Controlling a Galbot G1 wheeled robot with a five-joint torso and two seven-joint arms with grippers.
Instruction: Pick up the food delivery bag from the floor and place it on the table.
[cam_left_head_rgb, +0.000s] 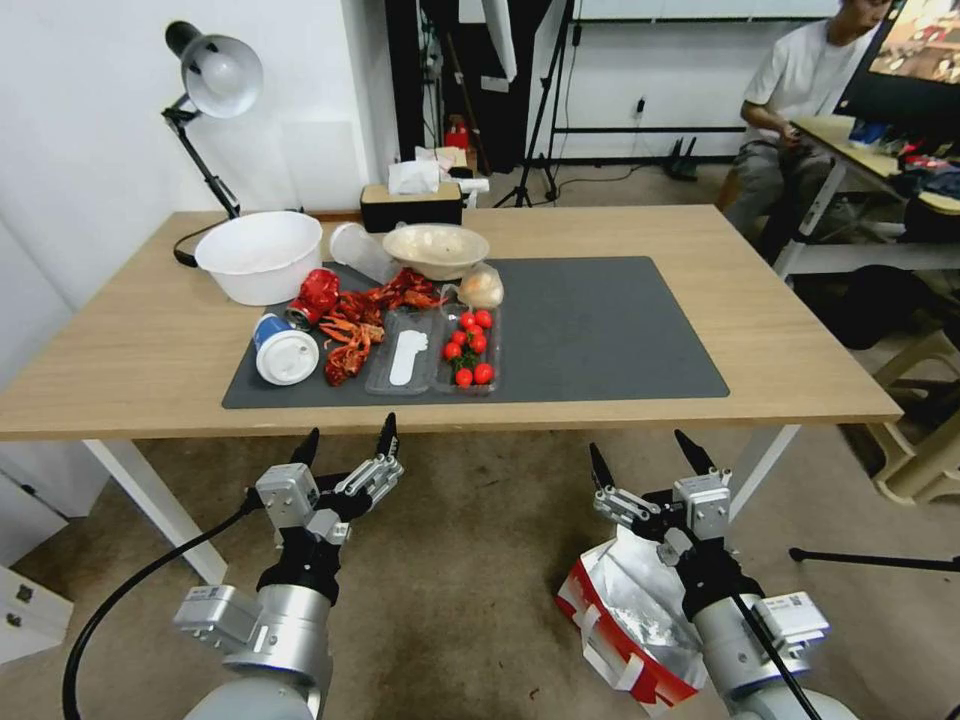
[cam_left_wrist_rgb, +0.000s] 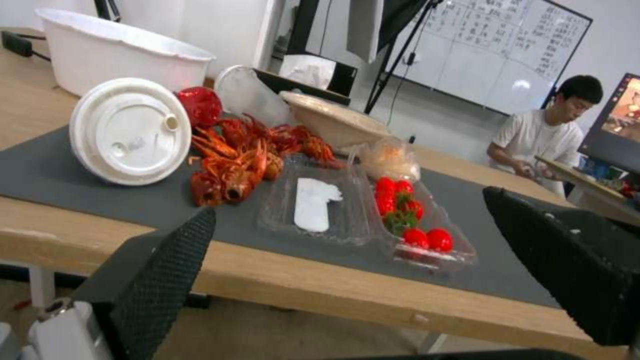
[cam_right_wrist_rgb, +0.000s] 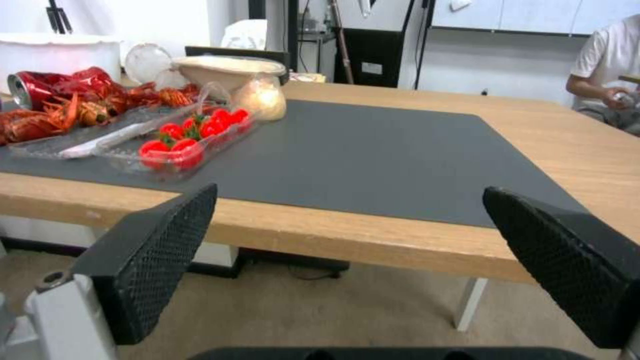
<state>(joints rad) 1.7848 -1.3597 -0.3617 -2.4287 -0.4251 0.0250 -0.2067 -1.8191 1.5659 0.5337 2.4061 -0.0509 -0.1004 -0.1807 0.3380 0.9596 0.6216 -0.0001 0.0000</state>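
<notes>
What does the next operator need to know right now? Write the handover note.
Left pincer: open, empty, held below the table's near edge.
Right pincer: open, empty, raised in front of the table edge, above the bag.
Food delivery bag: on the floor beside the right arm, mouth open, foil lining showing.
Table: the mat's right half is bare; food clutter sits on its left half.
Done: nothing yet.
Left: grasp the bag, lift it, set it on the table.
</notes>
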